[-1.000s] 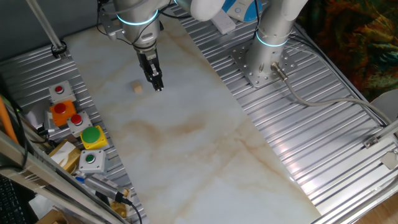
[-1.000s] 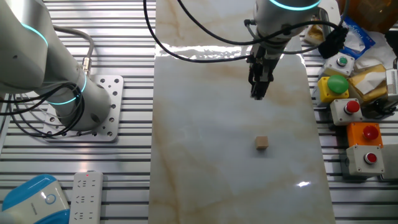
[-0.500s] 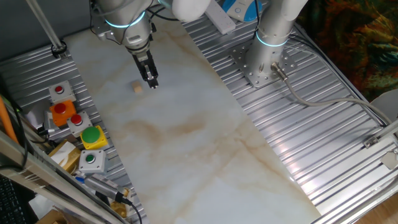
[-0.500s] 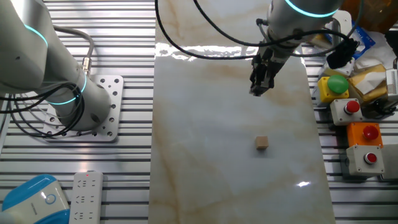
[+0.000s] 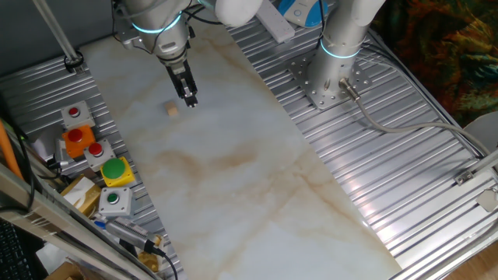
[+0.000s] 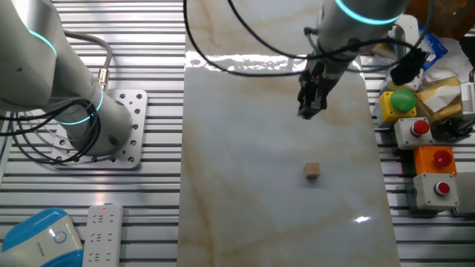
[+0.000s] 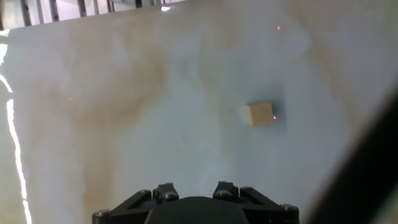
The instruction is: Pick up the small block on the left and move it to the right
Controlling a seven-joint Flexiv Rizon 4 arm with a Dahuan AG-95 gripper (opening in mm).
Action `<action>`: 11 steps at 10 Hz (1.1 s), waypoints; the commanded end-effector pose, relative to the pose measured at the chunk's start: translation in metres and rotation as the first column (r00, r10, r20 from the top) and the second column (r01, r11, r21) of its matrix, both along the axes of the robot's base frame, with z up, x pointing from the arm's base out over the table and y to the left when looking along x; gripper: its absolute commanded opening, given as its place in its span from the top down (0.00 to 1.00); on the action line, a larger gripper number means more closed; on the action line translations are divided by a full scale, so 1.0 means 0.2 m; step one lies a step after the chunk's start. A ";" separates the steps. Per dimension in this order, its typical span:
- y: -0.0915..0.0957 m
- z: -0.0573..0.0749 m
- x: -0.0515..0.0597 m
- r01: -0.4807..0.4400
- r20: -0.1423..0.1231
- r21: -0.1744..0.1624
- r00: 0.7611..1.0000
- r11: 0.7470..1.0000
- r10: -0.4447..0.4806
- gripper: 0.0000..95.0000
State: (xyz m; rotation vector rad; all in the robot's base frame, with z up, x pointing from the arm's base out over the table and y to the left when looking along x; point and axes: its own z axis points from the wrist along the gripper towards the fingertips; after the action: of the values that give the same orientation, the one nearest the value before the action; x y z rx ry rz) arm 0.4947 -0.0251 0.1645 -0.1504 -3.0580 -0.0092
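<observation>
The small block [image 5: 173,110] is a tiny tan cube lying on the marble board, free of any grip. It also shows in the other fixed view [image 6: 312,170] and in the hand view [image 7: 260,114], right of centre. My gripper [image 5: 190,100] hangs tilted above the board, a short way to the block's left as I face it and behind it, not touching it. In the other fixed view the gripper [image 6: 305,113] is well above the block in the picture. Its fingers are partly open and hold nothing. The hand view shows the gripper's two dark fingertips at its bottom edge.
Several coloured push-button boxes [image 5: 99,152] stand along the board's left edge, also seen in the other fixed view [image 6: 419,130]. The second arm's base [image 5: 331,74] is bolted to the ribbed metal table on the right. A power strip [image 6: 102,233] lies beside that base.
Since a second ago my gripper has moved a little away from the board's middle and nearer the block's row, and it tilts more. The block has not moved.
</observation>
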 end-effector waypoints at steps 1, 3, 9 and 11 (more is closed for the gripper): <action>-0.05 -0.02 0.00 -0.024 0.014 0.013 1.000 1.000 0.024 0.60; -0.09 -0.03 -0.01 -0.021 0.022 0.026 1.000 0.999 0.021 0.60; -0.15 -0.12 0.00 -0.036 0.031 0.025 0.999 0.999 0.035 0.60; -0.19 -0.15 0.00 -0.058 0.031 0.008 0.998 0.998 0.058 0.60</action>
State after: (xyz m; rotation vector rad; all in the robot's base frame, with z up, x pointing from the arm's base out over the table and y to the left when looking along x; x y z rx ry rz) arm 0.4947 -0.0654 0.1348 -0.0533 -3.0930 -0.0143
